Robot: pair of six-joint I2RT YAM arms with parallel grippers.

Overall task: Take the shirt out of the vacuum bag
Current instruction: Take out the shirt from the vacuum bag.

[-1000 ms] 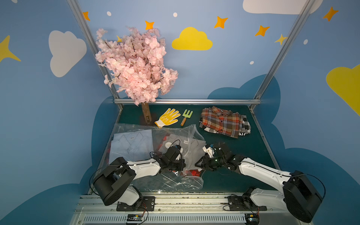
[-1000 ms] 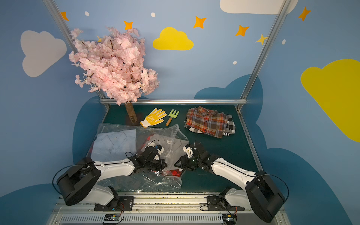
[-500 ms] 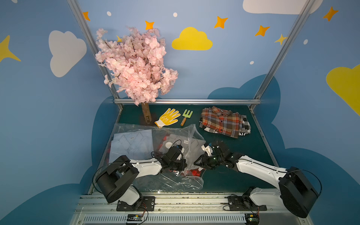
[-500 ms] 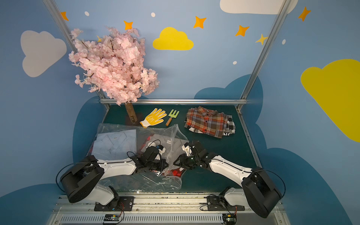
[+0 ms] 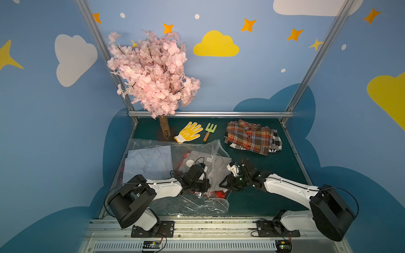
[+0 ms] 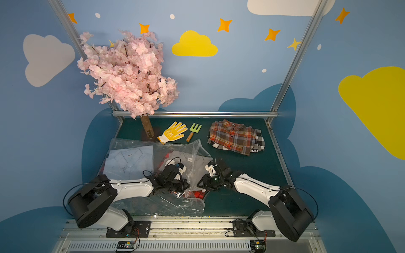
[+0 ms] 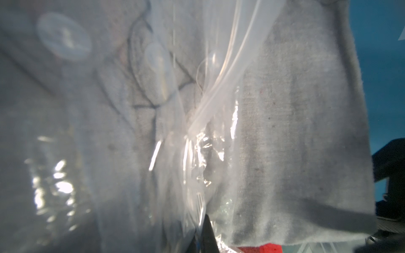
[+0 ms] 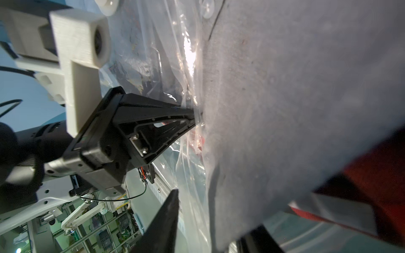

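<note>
The clear vacuum bag (image 5: 153, 145) lies on the green table at the left, with its white valve disc (image 5: 189, 162) showing. A grey shirt (image 5: 220, 163) lies in the bag's open mouth over a red cloth (image 5: 220, 193); a pale blue shirt (image 5: 149, 162) sits deeper inside. My left gripper (image 5: 207, 188) (image 7: 200, 238) is shut on a fold of the bag's plastic next to the grey shirt (image 7: 295, 131). My right gripper (image 5: 222, 186) (image 8: 214, 219) is at the bag's mouth, open. The grey shirt's (image 8: 285, 87) edge and some plastic lie between its fingers.
A folded plaid shirt pile (image 5: 249, 137) lies at the back right. A yellow glove (image 5: 189, 131) and a green toy rake (image 5: 210, 130) lie at the back beside the pink blossom tree (image 5: 153, 72). A metal rail (image 5: 197, 225) runs along the front edge.
My right gripper has sunk slightly at the bag's mouth and its jaws have narrowed around the grey shirt's edge. The left gripper has kept its hold on the plastic.
</note>
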